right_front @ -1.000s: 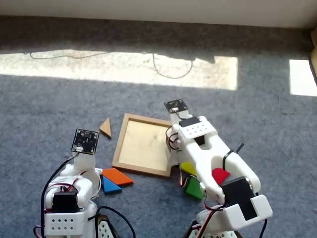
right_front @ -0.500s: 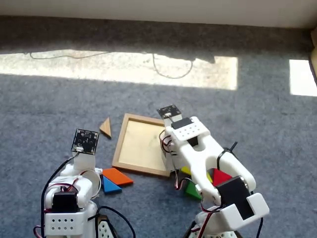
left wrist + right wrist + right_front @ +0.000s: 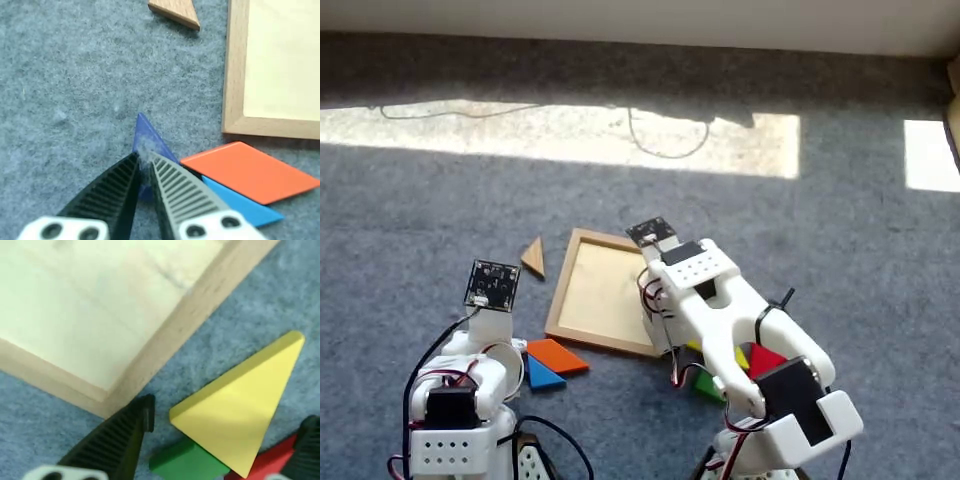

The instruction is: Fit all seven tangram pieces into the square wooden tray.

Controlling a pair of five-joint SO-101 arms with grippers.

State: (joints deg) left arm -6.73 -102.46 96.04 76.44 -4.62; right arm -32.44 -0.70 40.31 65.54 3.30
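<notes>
The square tray of pale unpainted wood (image 3: 560, 292) has a smooth, matt floor with faint grain. Around the tray lies fuzzy grey-blue carpet (image 3: 440, 230). Beside the tray, the orange parallelogram piece (image 3: 250, 172) and the yellow triangle piece (image 3: 240, 410) look smoothly painted with a soft sheen, while the small bare-wood triangle (image 3: 175, 11) is matt.
</notes>
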